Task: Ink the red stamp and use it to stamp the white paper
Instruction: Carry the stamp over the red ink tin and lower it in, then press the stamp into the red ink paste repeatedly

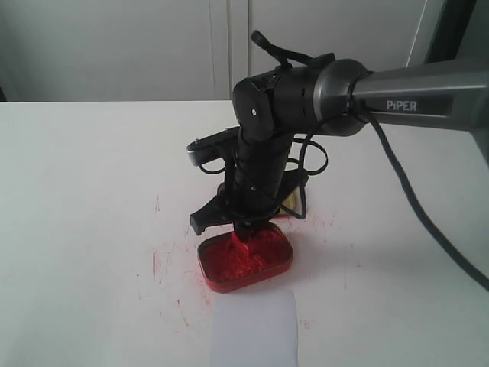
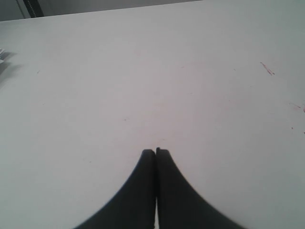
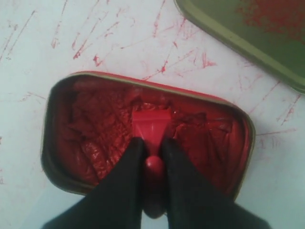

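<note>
Risk noted: the small glossy red plastic stamp (image 3: 151,126) is pressed base-down into the crumbly red ink paste (image 3: 100,133) of the rounded rectangular red tin (image 3: 157,88). Clumps may be lifted with it and blot the print. If the paste clings, the tin could be dragged or tipped on withdrawal, since nothing holds it down. The small white rectangular paper sheet (image 1: 254,332) lies loose just beside the tin, on its near side in the exterior view, and could slide under the stamp. The white table (image 1: 92,191) around the tin is already streaked red.

The right gripper (image 3: 151,145) is pointed steeply down over the tin, its jaws clamped on the stamp's narrow knob. The left gripper (image 2: 156,151) faces bare table, jaws closed together on nothing; it is not seen in the exterior view.
</note>
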Robot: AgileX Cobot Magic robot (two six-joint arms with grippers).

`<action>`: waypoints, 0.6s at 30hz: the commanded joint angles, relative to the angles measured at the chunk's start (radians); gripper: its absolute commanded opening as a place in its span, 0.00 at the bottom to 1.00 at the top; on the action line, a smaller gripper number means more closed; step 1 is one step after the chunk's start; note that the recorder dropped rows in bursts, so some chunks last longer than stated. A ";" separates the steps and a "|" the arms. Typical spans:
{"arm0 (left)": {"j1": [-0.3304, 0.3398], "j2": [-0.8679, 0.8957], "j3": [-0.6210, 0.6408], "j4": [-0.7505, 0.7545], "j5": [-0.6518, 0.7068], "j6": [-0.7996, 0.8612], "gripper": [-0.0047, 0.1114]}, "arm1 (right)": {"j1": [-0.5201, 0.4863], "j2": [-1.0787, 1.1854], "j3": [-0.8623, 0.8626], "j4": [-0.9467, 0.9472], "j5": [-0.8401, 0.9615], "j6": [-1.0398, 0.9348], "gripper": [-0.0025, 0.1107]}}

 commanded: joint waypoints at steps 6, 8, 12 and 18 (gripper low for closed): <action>-0.003 0.000 0.002 -0.006 0.000 -0.004 0.04 | 0.001 0.104 0.003 -0.006 0.013 0.012 0.02; -0.003 0.000 0.002 -0.006 0.000 -0.004 0.04 | 0.001 0.121 0.005 -0.006 0.033 0.012 0.02; -0.003 0.000 0.002 -0.006 0.000 -0.004 0.04 | 0.001 0.145 0.005 -0.006 0.052 0.012 0.02; -0.003 0.000 0.002 -0.006 0.000 -0.004 0.04 | 0.001 0.153 0.037 -0.006 0.048 0.012 0.02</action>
